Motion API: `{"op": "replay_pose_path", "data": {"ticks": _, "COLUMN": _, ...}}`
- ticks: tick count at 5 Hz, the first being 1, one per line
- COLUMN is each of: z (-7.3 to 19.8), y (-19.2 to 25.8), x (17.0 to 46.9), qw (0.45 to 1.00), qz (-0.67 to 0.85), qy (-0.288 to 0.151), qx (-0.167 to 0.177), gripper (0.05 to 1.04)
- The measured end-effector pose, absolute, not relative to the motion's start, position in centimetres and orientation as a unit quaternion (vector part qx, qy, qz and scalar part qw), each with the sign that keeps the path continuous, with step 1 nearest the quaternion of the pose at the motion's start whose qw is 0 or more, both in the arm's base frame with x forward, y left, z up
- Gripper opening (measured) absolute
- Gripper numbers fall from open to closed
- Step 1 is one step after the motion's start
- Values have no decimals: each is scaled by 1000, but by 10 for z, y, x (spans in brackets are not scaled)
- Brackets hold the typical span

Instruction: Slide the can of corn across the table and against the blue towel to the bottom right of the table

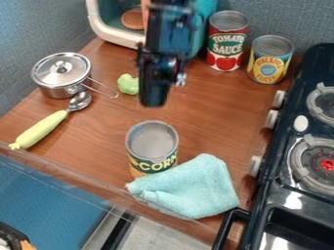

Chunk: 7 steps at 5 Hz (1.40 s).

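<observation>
"One blue towel [189, 188] lies rumpled near the bottom of the table [215, 119], a bit right of the middle; what is next to it?"

"The can of corn [153, 141]; it stands upright just up and to the left, and the towel's upper left edge laps across the foot of it in the view, so the two look to be touching."

"And off to the sides?"

"On the right, a dark stove [283, 129] with pale knobs along its near side and a red-centred burner; on the left, a spoon [42, 129] with a yellow-green handle, its metal bowl pointing away, towards a small lidded pot [60, 71]; the pot's wire handle reaches out to the right, close to a green lump [128, 84]."

"Where is the gripper [155, 95]?"

"Farther back than the can of corn, hanging down from the top edge, well apart from the can; whether it is released or clenched, I can't tell."

"What stands farthest off?"

"Two more cans, both upright; a yellow and blue can [269, 61] on the right, a red can [227, 44] beside it; then, at the upper left, a pale-rimmed teal box [96, 22] with something round and brown [133, 18] inside."
</observation>
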<state>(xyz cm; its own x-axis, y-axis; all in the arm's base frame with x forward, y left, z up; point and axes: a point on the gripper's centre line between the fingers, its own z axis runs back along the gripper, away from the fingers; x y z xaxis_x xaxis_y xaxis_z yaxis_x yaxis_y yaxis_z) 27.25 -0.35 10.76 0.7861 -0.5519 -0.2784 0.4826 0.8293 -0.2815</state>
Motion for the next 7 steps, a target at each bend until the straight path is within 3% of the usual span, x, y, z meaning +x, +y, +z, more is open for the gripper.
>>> {"op": "replay_pose_path", "data": {"ticks": 1, "z": 139, "y": -2, "x": 287, "qw": 943, "qz": -285, "qy": 132, "qx": -108, "gripper": 50}}
{"op": "replay_pose_path", "data": {"ticks": 2, "z": 136, "y": 5, "x": 307, "qw": 929, "qz": -352, "qy": 58, "qx": -100, "gripper": 71}}
{"op": "replay_pose_path", "data": {"ticks": 3, "z": 122, "y": 15, "x": 316, "qw": 914, "qz": -401, "qy": 30, "qx": -60, "gripper": 214}}
{"op": "replay_pose_path", "data": {"ticks": 4, "z": 97, "y": 29, "x": 318, "qw": 903, "qz": -427, "qy": 40, "qx": -31, "gripper": 471}}
{"op": "replay_pose_path", "data": {"ticks": 5, "z": 72, "y": 42, "x": 318, "qw": 894, "qz": -443, "qy": 57, "qx": -34, "gripper": 786}}
{"op": "replay_pose_path", "data": {"ticks": 6, "z": 84, "y": 46, "x": 319, "qw": 880, "qz": -468, "qy": 65, "qx": -56, "gripper": 999}}
{"op": "replay_pose_path", "data": {"ticks": 7, "z": 84, "y": 47, "x": 319, "qw": 879, "qz": -470, "qy": 65, "qx": -57, "gripper": 1002}}
